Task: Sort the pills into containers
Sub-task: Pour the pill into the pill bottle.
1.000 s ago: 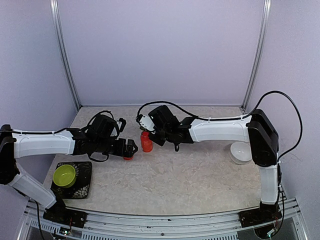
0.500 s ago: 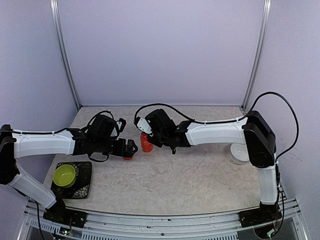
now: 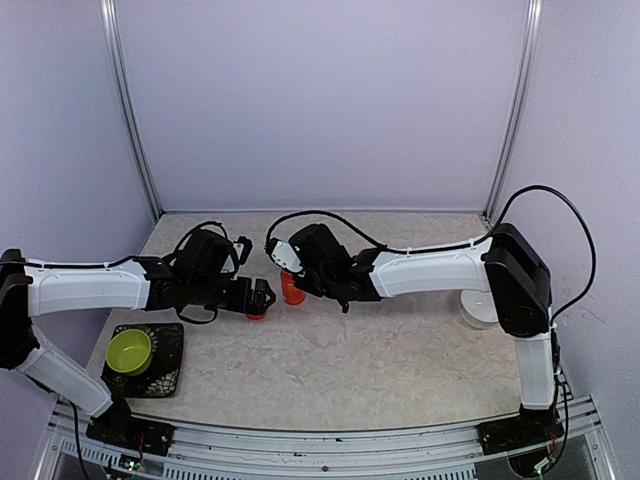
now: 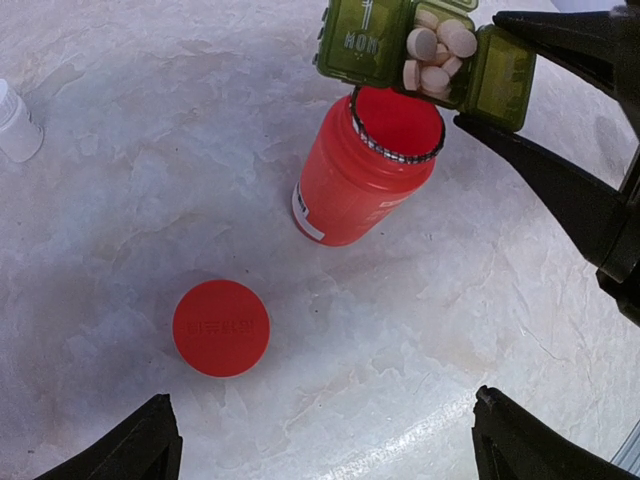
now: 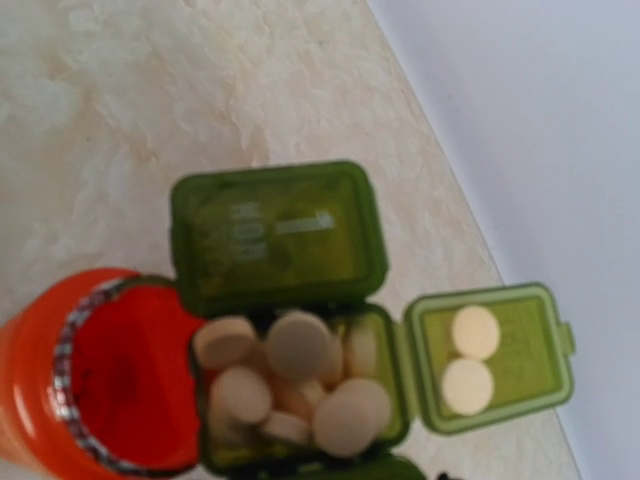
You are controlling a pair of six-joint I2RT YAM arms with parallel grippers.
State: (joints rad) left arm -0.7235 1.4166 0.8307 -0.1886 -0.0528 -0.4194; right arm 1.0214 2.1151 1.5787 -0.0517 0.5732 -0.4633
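Lilac walls and metal uprights close in a marbled beige bench. From above, my left gripper hangs just beside the red bottle. My right gripper sits just behind and above that bottle. A lime-green bowl rests on a black tray near my left base. A white bowl is half hidden behind my right arm.

Through my left wrist camera, the left jaws stand wide with nothing between them, above the red lid lying flat on the bench. The bottle stands uncapped. The pill box hangs right at its mouth, pinched at one end by my right gripper. A small white bottle stands at the frame's edge.

Through my right wrist camera, the open cell is heaped with pills. Two more lie on its opened flap, and the cell next to it is closed. I judge the heap is meant for the bottle, so I should tilt the box further and move slowly. The two strays should go into the bottle with the rest.
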